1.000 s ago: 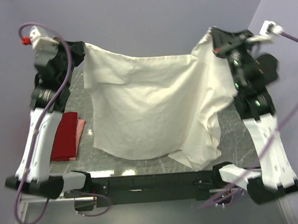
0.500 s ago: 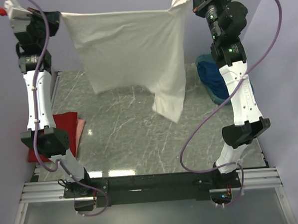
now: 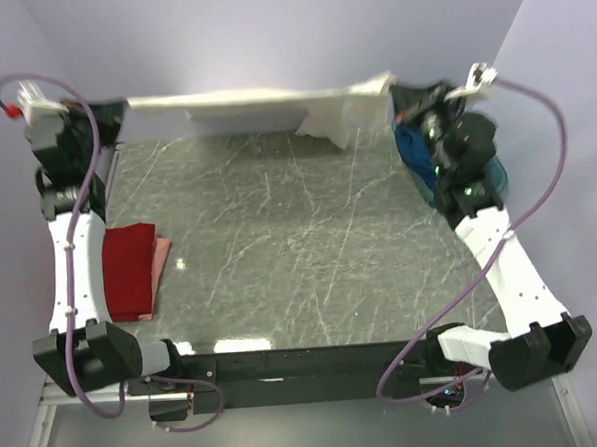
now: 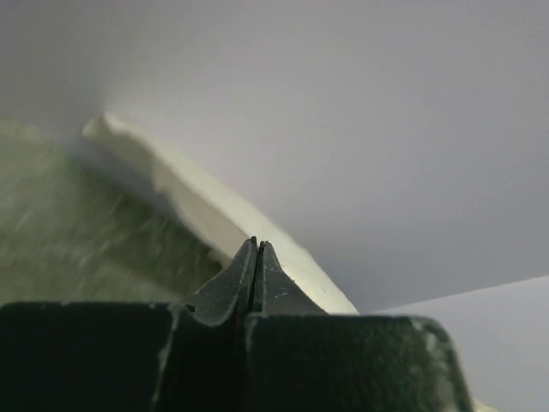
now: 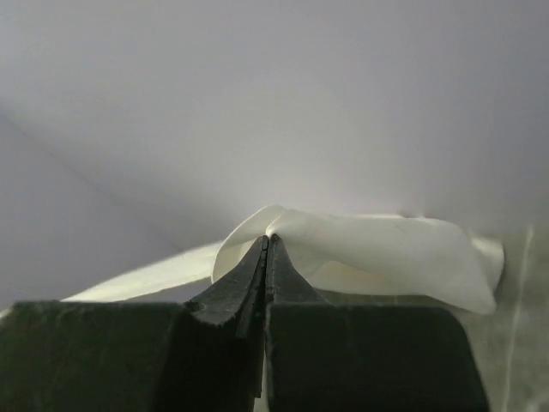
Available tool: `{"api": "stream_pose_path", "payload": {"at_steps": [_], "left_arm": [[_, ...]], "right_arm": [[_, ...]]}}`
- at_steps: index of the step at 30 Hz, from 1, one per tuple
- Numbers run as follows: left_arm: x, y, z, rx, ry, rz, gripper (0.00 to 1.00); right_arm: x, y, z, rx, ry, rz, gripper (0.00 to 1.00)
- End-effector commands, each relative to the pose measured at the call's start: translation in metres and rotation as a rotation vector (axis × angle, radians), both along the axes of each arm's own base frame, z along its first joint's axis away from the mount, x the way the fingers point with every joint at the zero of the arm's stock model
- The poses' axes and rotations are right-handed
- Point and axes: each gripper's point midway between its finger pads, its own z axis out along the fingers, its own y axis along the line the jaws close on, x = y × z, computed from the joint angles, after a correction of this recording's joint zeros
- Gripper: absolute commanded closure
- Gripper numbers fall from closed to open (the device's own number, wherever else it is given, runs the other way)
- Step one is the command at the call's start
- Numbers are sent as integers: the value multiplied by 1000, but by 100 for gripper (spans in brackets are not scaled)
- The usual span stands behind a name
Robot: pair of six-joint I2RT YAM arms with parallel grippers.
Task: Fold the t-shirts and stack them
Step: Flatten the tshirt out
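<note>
The cream-white t-shirt is stretched as a narrow band along the table's far edge, with a bunched flap near its right end. My left gripper is shut on its left corner, and my right gripper is shut on its right corner. In the left wrist view the shut gripper pinches the cream cloth. In the right wrist view the shut gripper pinches a fold of the shirt. The red t-shirt lies folded at the left edge. The dark blue t-shirt lies in the basin.
A teal oval basin stands at the far right, behind my right arm. A pink strip shows beside the red shirt. The grey marble table lies between the arms. Purple walls close in at the back and sides.
Both arms have moved down a little, carrying the cream shirt. It hung as a wide sheet before and now shows as a thin band.
</note>
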Motion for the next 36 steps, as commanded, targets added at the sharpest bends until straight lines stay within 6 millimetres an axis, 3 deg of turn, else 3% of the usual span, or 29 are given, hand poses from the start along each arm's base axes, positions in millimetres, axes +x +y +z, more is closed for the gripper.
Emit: {"api": "stream_pose_path", "payload": {"at_steps": [1, 2, 3, 4, 5, 6, 7, 8, 9, 11, 13, 14, 15, 18, 23, 25, 26, 29, 30, 31, 32, 33, 36], "left_arm": [[-10, -1, -74, -84, 152, 8, 99], [-19, -3, -89, -96, 180, 8, 99], [-25, -2, -134, -112, 275, 24, 99], [-33, -3, -148, -121, 307, 28, 99], [-42, -5, -189, -144, 398, 32, 99], [-48, -7, -205, -145, 429, 29, 99], [-54, -9, -219, -152, 459, 31, 99], [-66, -11, -246, -165, 518, 36, 100], [-71, -11, -258, -164, 544, 42, 99], [-86, -13, -285, -164, 600, 51, 99], [-96, -12, -297, -151, 627, 65, 99], [-103, -11, -309, -148, 656, 78, 99], [-109, -10, -315, -140, 678, 86, 99], [-120, -7, -325, -109, 705, 110, 100], [-134, 1, -332, -57, 738, 158, 100], [-137, 0, -335, -48, 746, 152, 100], [-137, 0, -336, -43, 748, 147, 100], [-140, 0, -337, -33, 755, 144, 99], [-140, -1, -335, -27, 753, 138, 100], [-139, 0, -333, -23, 750, 137, 100], [-140, -1, -333, -21, 752, 133, 100], [-140, -2, -331, -15, 752, 128, 100], [-140, -4, -326, -7, 739, 113, 100]], "right_arm": [[-10, -1, -83, 93, 140, 24, 100], [-14, 5, -103, 114, 179, 58, 100], [-21, 8, -123, 123, 215, 84, 100], [-24, 10, -171, 140, 317, 92, 100], [-29, 13, -193, 147, 365, 106, 100], [-33, 15, -214, 156, 411, 114, 100], [-43, 18, -253, 159, 495, 135, 100], [-47, 21, -266, 179, 515, 153, 100], [-56, 20, -300, 180, 592, 151, 100], [-66, 27, -322, 199, 637, 193, 100], [-81, 29, -359, 202, 731, 209, 100], [-87, 34, -365, 203, 739, 246, 100], [-97, 35, -383, 205, 783, 256, 100], [-119, 42, -404, 207, 839, 313, 100], [-152, 58, -423, 204, 895, 366, 100], [-168, 76, -421, 178, 897, 416, 95], [-172, 77, -425, 165, 917, 407, 87], [-172, 79, -420, 129, 922, 391, 71], [-163, 79, -403, 115, 884, 377, 62], [-154, 71, -399, 71, 861, 326, 57], [-154, 65, -401, 42, 891, 291, 54], [-141, 63, -379, 34, 847, 258, 51], [-115, 34, -364, -34, 831, 107, 50]]}}
